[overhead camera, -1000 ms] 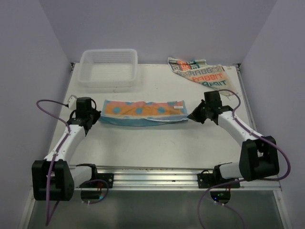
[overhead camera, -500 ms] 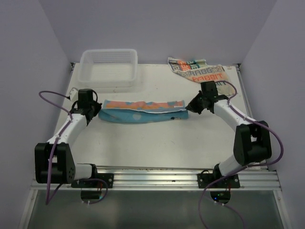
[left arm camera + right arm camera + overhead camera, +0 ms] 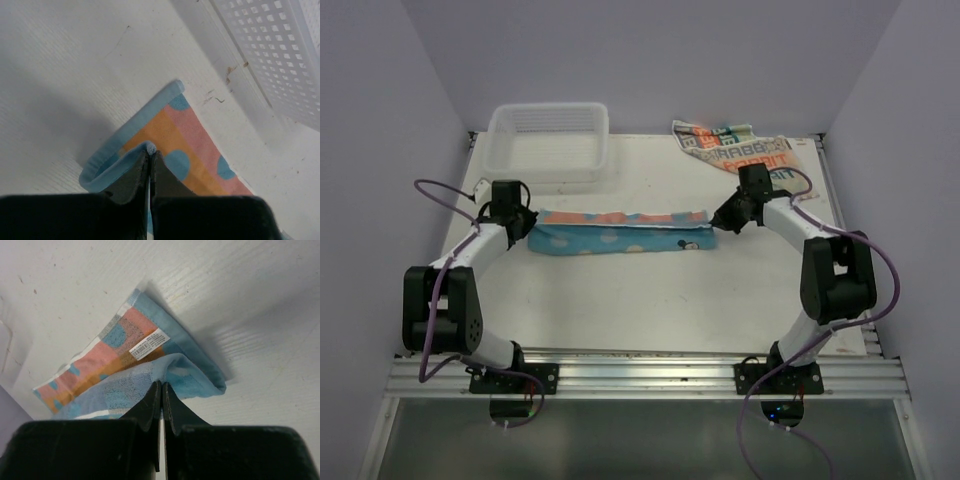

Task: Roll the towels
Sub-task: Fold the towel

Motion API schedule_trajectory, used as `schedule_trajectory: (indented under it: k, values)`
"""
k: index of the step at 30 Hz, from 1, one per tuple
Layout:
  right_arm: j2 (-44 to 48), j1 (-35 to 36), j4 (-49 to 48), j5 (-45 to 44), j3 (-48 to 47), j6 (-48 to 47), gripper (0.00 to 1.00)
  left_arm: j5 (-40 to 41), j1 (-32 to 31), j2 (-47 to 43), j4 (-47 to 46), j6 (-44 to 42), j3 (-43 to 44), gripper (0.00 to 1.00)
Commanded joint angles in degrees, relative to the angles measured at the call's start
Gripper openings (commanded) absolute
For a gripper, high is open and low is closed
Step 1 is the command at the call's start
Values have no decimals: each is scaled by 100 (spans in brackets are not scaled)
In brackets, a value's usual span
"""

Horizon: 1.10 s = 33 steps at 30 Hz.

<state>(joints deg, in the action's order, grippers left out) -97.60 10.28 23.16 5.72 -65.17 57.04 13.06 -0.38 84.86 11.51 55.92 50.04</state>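
Moved since a second ago: both arms are stretching farther from the near edge, and the blue towel (image 3: pixel 620 238) is lying folded narrower, with its dotted blue side now covering most of its orange-and-pink side.

1. Table (image 3: pixel 650 300): white and bearing everything listed. The arm bases are sitting on the rail at its near edge.
2. Left gripper (image 3: pixel 523 222) (image 3: pixel 150 152): its fingers are pressing together on the blue hem at the towel's left end, toward the table's left edge.
3. Right gripper (image 3: pixel 718 222) (image 3: pixel 161 385): its fingers are pinching tight on the folded blue layer at the towel's right end. A white label is showing on the layer beneath.
4. Blue towel (image 3: pixel 167 135) (image 3: pixel 125 340): it is stretching left to right between the two grippers across the middle of the table. A thin orange-and-pink strip is showing along its far side.
5. Basket (image 3: pixel 548 172) (image 3: pixel 270 45): white and slatted, it is sitting at the far left corner, just beyond the towel's left end.
6. Cream towel (image 3: pixel 735 150): lettered in orange and teal, it is lying rumpled at the far right corner, apart from both grippers.
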Motion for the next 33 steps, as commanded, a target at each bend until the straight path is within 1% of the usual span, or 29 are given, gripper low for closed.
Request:
schedule_trajectory:
  k: [1, 7, 13, 15, 20, 21, 23, 24, 25, 26, 29, 30, 31, 33]
  values:
    - [-189, -176, 5, -27, -286, 97, 0, 83, 38, 188, -386, -222, 269, 0]
    - [-513, -220, -197, 87, -444, 36, 2, 118, 38, 329, -632, -292, 304, 0]
    - [-918, -220, -162, 167, -760, 18, 2, 232, 38, 531, -615, -406, 524, 0]
    - [-980, -220, -162, 158, -831, 36, 5, 241, 38, 584, -606, -415, 559, 0]
    - [-1146, -228, -154, 105, -980, 36, 8, 171, 38, 804, -799, -556, 603, 0]
    - [-1164, -237, -119, 96, -1033, 27, 10, 153, 38, 839, -817, -573, 621, 0]
    - [-1243, -229, -118, 79, -1068, 27, 18, 57, 38, 927, -939, -652, 612, 0]
    - [-1270, -237, -110, 70, -1103, 18, 23, 22, 38, 953, -1009, -679, 595, 0]
    - [-1287, -246, -118, 79, -1130, 18, 32, -5, 38, 971, -1054, -714, 560, 0]
    - [-1305, -237, -110, 70, -1139, 27, 36, -57, 38, 980, -1280, -749, 542, 5]
    - [-1358, -246, -223, 122, -1182, -8, 46, -180, 38, 936, -1579, -889, 489, 21]
    - [-1349, -255, -250, 140, -1191, -17, 48, -207, 38, 884, -1686, -977, 480, 28]
    - [-1340, -255, -259, 114, -1200, -26, 49, -207, 30, 848, -1765, -1047, 489, 44]
    - [-1332, -255, -294, 96, -1261, -96, 55, -111, -58, 752, -1871, -1206, 507, 61]
